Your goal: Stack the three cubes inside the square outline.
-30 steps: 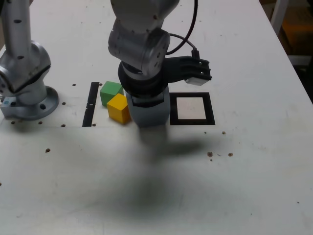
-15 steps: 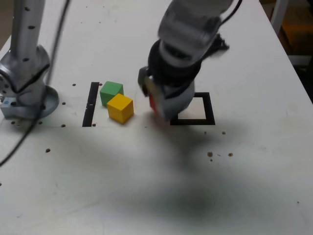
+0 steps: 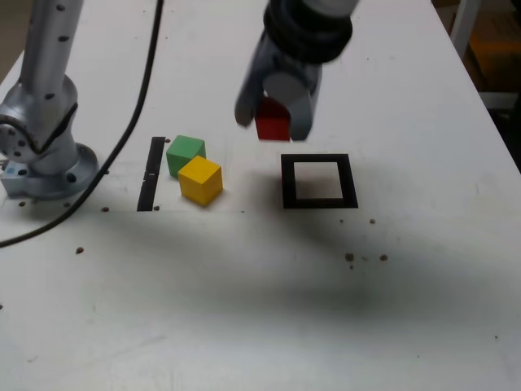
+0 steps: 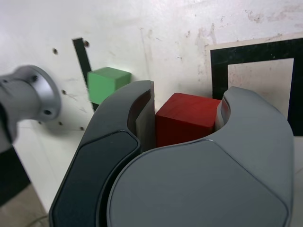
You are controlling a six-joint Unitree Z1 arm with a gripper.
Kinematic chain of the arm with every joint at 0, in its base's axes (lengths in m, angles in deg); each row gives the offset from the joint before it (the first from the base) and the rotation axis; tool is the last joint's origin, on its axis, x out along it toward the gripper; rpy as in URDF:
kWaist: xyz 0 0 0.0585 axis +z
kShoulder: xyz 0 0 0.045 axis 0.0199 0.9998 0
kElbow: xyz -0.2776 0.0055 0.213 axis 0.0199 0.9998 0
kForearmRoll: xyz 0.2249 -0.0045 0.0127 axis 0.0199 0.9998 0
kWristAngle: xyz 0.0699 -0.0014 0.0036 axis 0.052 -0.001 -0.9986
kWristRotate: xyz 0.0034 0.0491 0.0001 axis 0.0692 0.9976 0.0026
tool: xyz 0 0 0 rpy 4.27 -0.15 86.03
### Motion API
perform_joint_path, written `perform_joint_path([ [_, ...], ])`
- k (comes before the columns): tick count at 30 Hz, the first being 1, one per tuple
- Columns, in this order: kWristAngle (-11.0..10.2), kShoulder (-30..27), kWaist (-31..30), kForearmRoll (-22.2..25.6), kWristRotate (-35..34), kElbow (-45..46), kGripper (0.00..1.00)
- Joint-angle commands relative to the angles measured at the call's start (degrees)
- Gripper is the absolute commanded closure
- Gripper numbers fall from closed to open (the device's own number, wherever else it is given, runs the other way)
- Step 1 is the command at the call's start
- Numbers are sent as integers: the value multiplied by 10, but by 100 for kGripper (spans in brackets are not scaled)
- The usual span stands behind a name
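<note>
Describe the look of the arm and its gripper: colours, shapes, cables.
The arm is a silver-grey metal column with small dark holes, rising from a round flanged base. A black cable hangs from it. A black ribbed collar sits above the gripper. In the wrist view the gripper has two broad, rounded, smooth shells, one dark charcoal, one mid grey, with flat inner pads.

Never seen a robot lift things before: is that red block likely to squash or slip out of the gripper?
Probably neither. The red cube keeps sharp edges between the gripper's jaws, so it seems stiff. Its flat, matte faces likely grip well. It hangs in the air without sagging, so it is probably light.
</note>
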State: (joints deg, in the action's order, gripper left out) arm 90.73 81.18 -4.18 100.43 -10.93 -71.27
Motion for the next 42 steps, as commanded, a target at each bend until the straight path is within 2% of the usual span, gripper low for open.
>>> perform_joint_path([
  [1,9,9,2,-25,-17,14,79],
  [5,9,12,-4,-82,-48,37,79],
  [9,-4,14,-13,-105,-69,36,79],
  [16,-11,43,-13,-79,-71,-3,79],
  [24,3,90,-9,-67,-57,-38,79],
  [31,0,98,-4,-59,-56,-46,78],
  [38,2,109,0,-45,-59,-54,76],
  [42,3,113,3,-35,-61,-61,69],
])
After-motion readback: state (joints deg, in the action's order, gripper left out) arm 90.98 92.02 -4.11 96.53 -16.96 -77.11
